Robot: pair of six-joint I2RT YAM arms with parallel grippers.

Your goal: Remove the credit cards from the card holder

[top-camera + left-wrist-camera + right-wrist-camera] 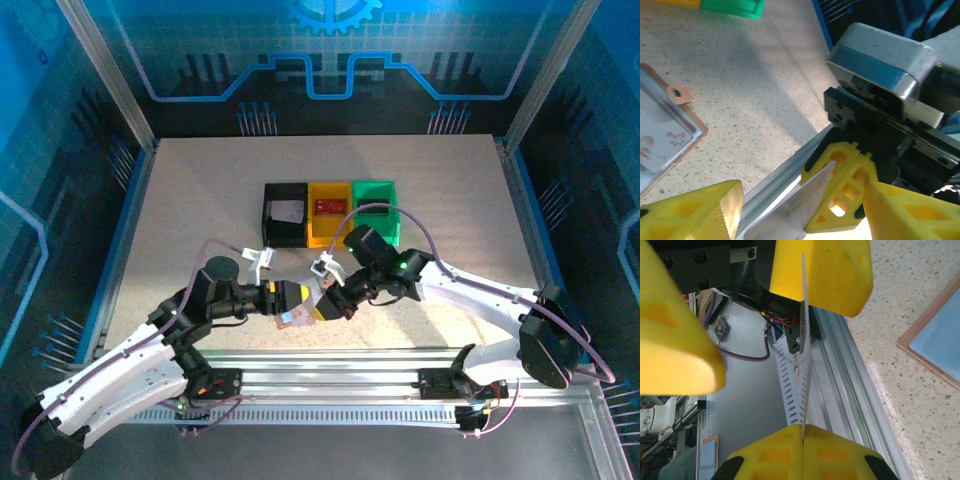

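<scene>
the left claw [800, 189] stands released, its yellow fingers apart on either side of the credit card [792, 207]. one finger [825, 275] looks to be against the card's face, the other is well off it. if this claw clenches off-centre or on the very tip, the thin card could bow, twist or squirt out. the card stands on edge between the two claws, over the bench [755, 90], so a slip could drop it onto the bench top or the card holder. the right claw [802, 436] is clenched on the card's other end. letting go before the left claw bites would be the likeliest cause of a drop. both arms reach inward from their bases, wrists turned so the claws meet nose to nose. the card holder [662, 130] lies open on the bench, beside and below the left claw, with neither claw on it.
</scene>
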